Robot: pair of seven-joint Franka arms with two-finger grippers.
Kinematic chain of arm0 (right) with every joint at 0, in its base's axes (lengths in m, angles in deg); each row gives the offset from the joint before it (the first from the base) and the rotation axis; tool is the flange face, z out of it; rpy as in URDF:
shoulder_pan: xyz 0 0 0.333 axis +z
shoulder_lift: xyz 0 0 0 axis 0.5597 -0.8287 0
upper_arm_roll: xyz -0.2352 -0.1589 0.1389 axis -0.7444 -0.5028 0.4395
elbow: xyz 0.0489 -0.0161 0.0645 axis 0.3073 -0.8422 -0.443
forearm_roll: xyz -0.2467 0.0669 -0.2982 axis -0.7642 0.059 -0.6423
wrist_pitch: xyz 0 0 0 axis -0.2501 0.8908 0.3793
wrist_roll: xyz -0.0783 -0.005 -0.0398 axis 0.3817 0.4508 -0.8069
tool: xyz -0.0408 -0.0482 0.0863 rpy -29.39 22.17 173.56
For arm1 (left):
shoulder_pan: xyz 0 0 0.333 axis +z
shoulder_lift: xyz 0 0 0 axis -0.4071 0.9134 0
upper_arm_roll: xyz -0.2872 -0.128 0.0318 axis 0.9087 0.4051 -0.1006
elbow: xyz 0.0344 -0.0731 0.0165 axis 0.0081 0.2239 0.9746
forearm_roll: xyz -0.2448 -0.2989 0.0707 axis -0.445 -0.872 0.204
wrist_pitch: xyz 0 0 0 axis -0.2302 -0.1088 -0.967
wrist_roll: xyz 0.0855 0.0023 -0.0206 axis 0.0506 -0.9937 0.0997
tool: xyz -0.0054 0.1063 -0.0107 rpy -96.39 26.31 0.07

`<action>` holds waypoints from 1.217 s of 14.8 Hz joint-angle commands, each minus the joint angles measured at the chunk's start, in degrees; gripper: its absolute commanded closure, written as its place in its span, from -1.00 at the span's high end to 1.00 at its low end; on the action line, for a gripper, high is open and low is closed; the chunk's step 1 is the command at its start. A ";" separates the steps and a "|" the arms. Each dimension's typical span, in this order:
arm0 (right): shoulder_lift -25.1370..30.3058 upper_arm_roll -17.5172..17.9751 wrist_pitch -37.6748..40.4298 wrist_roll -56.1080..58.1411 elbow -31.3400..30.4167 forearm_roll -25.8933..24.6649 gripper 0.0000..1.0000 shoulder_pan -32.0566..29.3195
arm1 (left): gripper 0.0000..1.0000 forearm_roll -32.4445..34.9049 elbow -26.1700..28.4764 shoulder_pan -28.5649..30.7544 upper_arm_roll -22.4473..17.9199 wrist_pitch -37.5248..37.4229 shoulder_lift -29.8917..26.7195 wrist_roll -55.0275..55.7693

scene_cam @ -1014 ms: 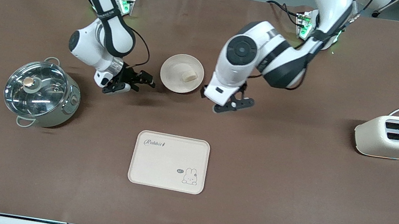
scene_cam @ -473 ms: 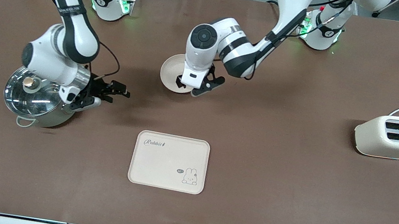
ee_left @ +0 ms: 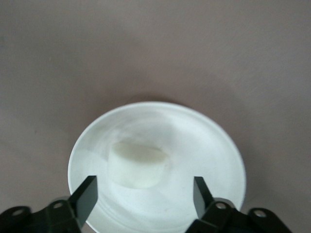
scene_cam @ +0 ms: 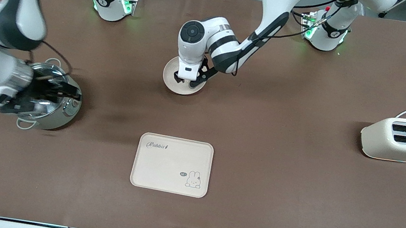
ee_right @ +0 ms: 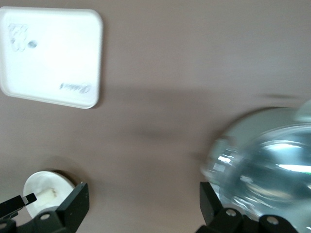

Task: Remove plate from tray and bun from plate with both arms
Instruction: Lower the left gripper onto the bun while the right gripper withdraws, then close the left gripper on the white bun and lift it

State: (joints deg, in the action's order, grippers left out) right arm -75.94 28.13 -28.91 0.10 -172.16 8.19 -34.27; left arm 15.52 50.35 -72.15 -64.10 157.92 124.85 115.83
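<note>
On the brown table [scene_cam: 277,181], taking the front camera's view as a clock face centred on the rabbit tray [scene_cam: 163,164], the plate [scene_cam: 171,81] sat at about twelve o'clock, well apart from the tray. The bun [ee_left: 138,165] lay on the plate, a little off its middle; the front view hid it under the left arm's wrist. The left gripper [scene_cam: 186,82] hung low over the plate, its two fingers [ee_left: 88,190] spread wide, one to each side of the bun, and apart from it as far as the wrist view showed. It pinched nothing. The steel pot [scene_cam: 63,109] with its glass lid stood between nine and ten o'clock from the tray, toward the right arm's end of the table. The right gripper [scene_cam: 57,94] was over that pot, its fingers [ee_right: 77,196] spread as well and holding nothing. Its wrist view showed the pot's shiny lid [ee_right: 262,160] close below, and the tray [ee_right: 48,53] and the plate [ee_right: 46,187] farther off. A cream toaster [scene_cam: 402,139] stood between two and three o'clock from the tray, near the left arm's end, its white cord trailing off the table's edge.
</note>
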 commanded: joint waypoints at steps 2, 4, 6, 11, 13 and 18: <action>0.23 0.98 10.63 -4.46 14.40 -9.07 1.00 -1.87 | 0.49 1.14 0.13 -0.91 -0.41 0.94 1.12 1.59; 2.24 0.89 12.22 -5.77 15.57 -10.75 1.00 -2.39 | 0.41 1.23 0.21 -1.00 -0.41 1.12 1.65 1.68; 5.05 1.06 12.84 -6.13 15.66 -13.63 1.00 -2.66 | 0.27 1.23 0.21 -1.00 -0.41 1.56 2.18 1.59; 9.46 1.15 17.14 -5.43 15.66 -16.46 0.99 -2.66 | -0.41 1.14 0.04 -0.92 -0.32 1.74 2.88 1.59; 9.90 1.41 19.07 -6.21 15.66 -16.11 0.99 -2.66 | -0.68 1.14 -0.14 -0.83 -0.32 2.17 3.32 1.59; 10.25 1.59 19.70 -6.48 14.96 -15.94 0.99 -1.87 | -1.00 1.14 -0.58 -0.13 -0.50 1.74 2.01 0.98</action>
State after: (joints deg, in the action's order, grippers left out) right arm -66.75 29.28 -9.10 -5.29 -155.72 -7.00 -35.97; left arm 15.54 50.10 -72.56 -64.38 159.58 127.65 116.51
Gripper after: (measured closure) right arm 0.000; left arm 0.938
